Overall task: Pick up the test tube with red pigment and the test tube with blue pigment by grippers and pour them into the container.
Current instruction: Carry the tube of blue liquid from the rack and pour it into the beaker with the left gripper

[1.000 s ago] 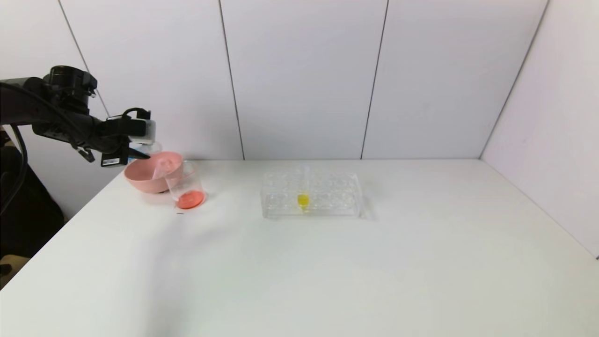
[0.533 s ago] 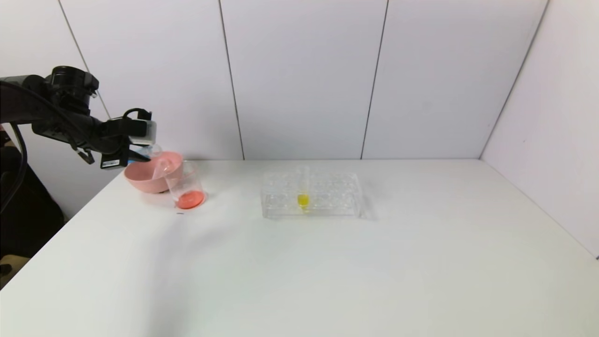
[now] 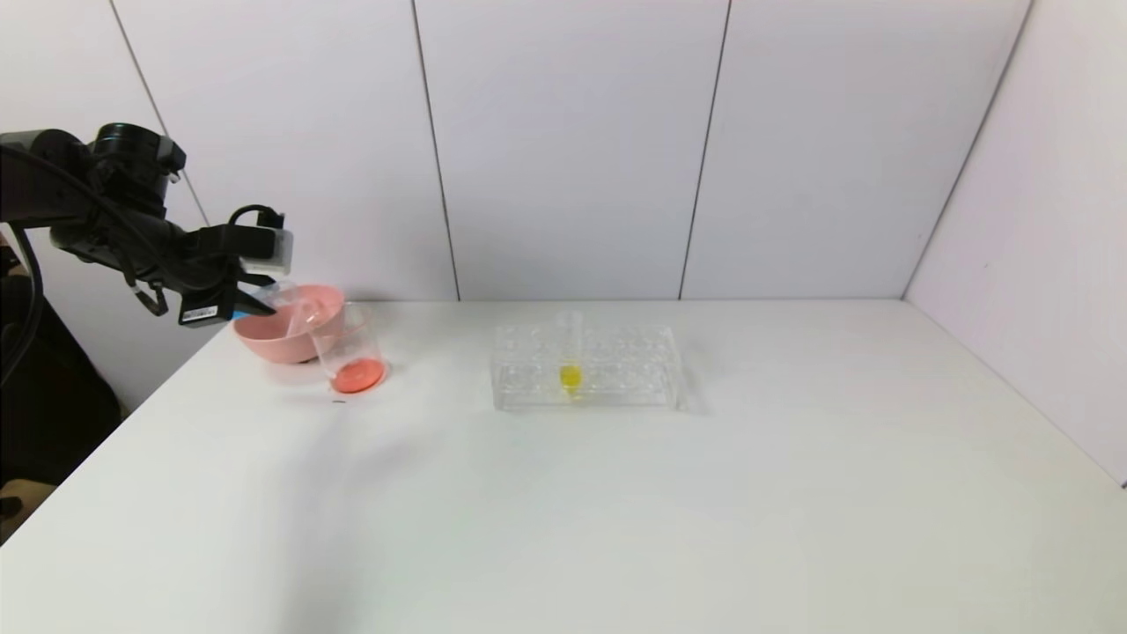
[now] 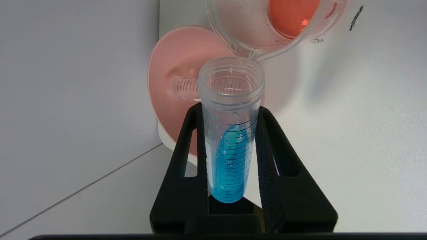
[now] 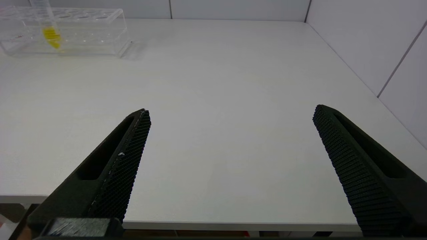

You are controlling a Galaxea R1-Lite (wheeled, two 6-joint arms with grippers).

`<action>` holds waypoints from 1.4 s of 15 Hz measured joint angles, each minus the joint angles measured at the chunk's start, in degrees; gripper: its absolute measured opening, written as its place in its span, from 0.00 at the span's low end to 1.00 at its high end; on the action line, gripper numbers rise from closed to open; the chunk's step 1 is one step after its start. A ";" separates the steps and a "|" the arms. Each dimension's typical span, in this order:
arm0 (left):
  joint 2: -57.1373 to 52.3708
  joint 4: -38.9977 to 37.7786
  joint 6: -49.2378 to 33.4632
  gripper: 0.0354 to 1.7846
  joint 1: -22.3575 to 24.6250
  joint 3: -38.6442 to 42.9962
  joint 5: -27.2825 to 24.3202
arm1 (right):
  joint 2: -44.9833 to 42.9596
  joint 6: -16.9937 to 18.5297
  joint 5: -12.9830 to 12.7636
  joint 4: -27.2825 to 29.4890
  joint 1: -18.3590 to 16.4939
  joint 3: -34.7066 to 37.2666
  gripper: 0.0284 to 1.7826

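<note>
At the counter's (image 3: 563, 493) far left corner: left hand (image 4: 230, 140), closed on the test tube with blue pigment (image 4: 230, 160), mouth near the container's (image 3: 349, 348) rim, above the pink bowl (image 3: 273, 339). Container holds red liquid. Pouring advice: bring the mouth over the container, not the bowl, then tip slowly. An emptied tube (image 4: 186, 88) lies in the bowl. Right hand (image 5: 230, 160): wide open, empty, parked at the near edge.

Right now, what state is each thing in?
Clear graduated tube with blue liquid: uncapped, clamped, still holding liquid.
Left gripper: shut on it, beside the beaker.
Clear glass beaker: upright, red-orange liquid inside.
Pink round bowl: holds an empty tube.
Right gripper: open, empty.
</note>
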 joint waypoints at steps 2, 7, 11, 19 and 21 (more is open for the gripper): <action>-0.32 1.68 -0.34 0.23 -0.30 0.00 -0.02 | 0.00 0.00 0.00 -0.02 0.00 0.00 1.00; -1.28 4.35 -0.56 0.23 -0.33 0.02 1.17 | 0.00 0.00 0.00 0.00 0.00 0.00 1.00; -1.85 4.57 -0.52 0.23 -0.39 0.02 3.17 | 0.00 0.02 0.00 -0.02 0.00 0.00 1.00; -1.66 4.29 -1.07 0.23 -2.16 -0.17 5.85 | 0.00 0.02 0.00 0.00 0.00 0.00 1.00; -1.28 4.33 -1.11 0.23 -2.67 -0.80 7.18 | 0.00 0.00 0.00 0.00 0.00 0.00 1.00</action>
